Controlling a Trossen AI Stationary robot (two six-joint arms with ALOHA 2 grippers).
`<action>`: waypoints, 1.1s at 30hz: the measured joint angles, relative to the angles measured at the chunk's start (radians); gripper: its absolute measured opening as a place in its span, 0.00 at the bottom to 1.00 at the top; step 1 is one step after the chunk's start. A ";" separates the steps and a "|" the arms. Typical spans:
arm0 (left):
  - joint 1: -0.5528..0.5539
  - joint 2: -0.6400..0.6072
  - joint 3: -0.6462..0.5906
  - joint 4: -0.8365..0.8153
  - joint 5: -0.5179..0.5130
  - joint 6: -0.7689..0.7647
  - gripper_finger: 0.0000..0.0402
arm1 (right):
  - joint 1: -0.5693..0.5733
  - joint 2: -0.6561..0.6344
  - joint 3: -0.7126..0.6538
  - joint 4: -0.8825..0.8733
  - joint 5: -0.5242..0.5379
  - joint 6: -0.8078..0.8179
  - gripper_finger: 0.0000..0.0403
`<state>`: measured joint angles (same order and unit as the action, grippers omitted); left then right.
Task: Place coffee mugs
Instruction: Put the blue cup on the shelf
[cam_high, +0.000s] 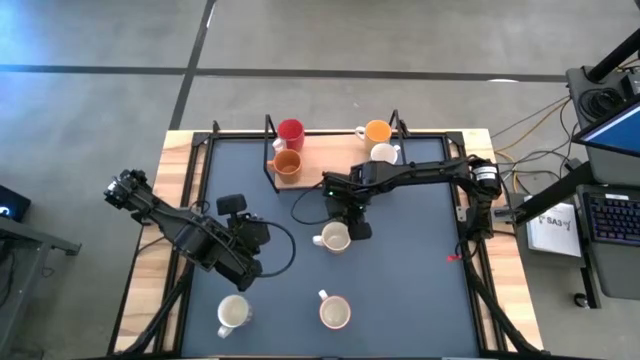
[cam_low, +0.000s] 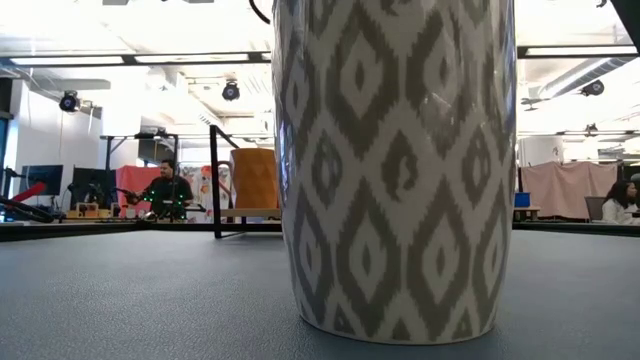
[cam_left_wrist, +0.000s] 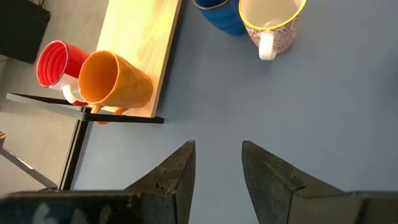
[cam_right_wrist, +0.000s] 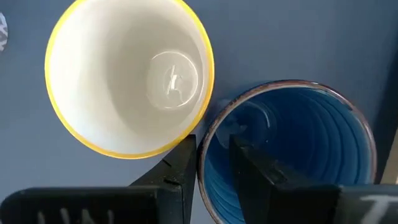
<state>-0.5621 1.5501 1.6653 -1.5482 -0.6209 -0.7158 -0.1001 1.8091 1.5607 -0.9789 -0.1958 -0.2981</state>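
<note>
A blue mug (cam_right_wrist: 292, 149) stands upright, mouth up, near the middle of the mat, right beside a white patterned mug with a yellow rim (cam_right_wrist: 127, 74). My right gripper (cam_right_wrist: 213, 146) is above them, closing on the blue mug, and covers it in the high view (cam_high: 347, 212). My left gripper (cam_left_wrist: 217, 168) is open and empty over the mat's left half (cam_high: 258, 232). A red mug (cam_high: 290, 130) and an orange mug (cam_high: 287, 163) sit on a wooden shelf at the far edge. Another orange mug (cam_high: 377, 131) and a white mug (cam_high: 383, 153) are on its right part. My right gripper straddles the blue mug's wall at the rim (cam_right_wrist: 210, 127), on the side next to the patterned mug. One finger (cam_right_wrist: 249, 171) is inside the mug and the other (cam_right_wrist: 177, 165) is outside. The fingers come from above, pointing down. The mug stays upright.
Two more pale mugs stand near the front edge, one at the left (cam_high: 232, 313) and one at the middle (cam_high: 334, 312); the latter fills the low view (cam_low: 395, 170). A black frame (cam_high: 268, 150) stands on the wooden shelf (cam_high: 325, 150). People sit in the room beyond.
</note>
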 joint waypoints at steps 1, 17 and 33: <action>0.000 0.000 0.000 0.000 0.000 0.000 0.28 | 0.001 0.000 -0.007 0.008 0.001 0.000 0.21; 0.000 0.000 0.000 0.000 -0.001 0.000 0.28 | 0.003 0.000 -0.041 0.045 0.014 -0.020 0.03; 0.000 -0.002 0.000 -0.001 -0.024 0.000 0.28 | 0.004 0.000 0.203 -0.180 0.016 -0.096 0.02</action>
<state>-0.5620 1.5477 1.6653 -1.5496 -0.6448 -0.7155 -0.0959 1.8088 1.7634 -1.1586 -0.1794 -0.3940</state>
